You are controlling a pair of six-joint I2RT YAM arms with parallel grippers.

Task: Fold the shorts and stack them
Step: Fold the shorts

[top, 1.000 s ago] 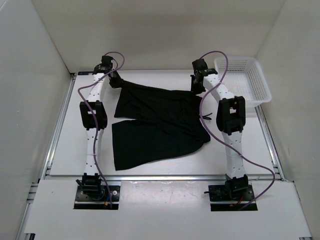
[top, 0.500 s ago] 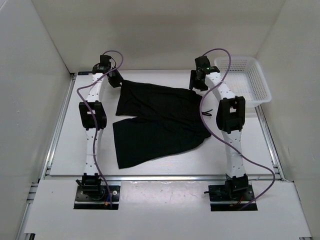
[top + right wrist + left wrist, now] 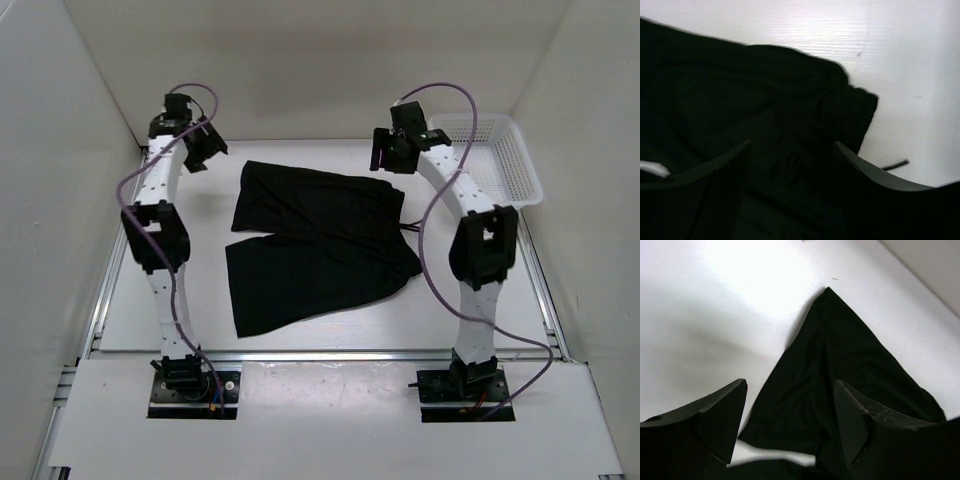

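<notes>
The black shorts (image 3: 318,245) lie spread flat in the middle of the table, both legs pointing left and the waist to the right. My left gripper (image 3: 205,152) hangs open above the table, left of the shorts' far-left corner (image 3: 840,350); its fingers (image 3: 722,412) hold nothing. Over the far-right waist corner (image 3: 790,100) my right gripper (image 3: 388,152) also stands open and empty. A thin drawstring end (image 3: 895,164) sticks out onto the white table beside the waist.
A white mesh basket (image 3: 505,160) stands at the far right corner of the table. White walls close in the table on the left, back and right. Purple cables loop over both arms.
Both grippers have opened and let go of the shorts' far edge, then risen. The left arm has swung up and to the left. The shorts have settled flat.
</notes>
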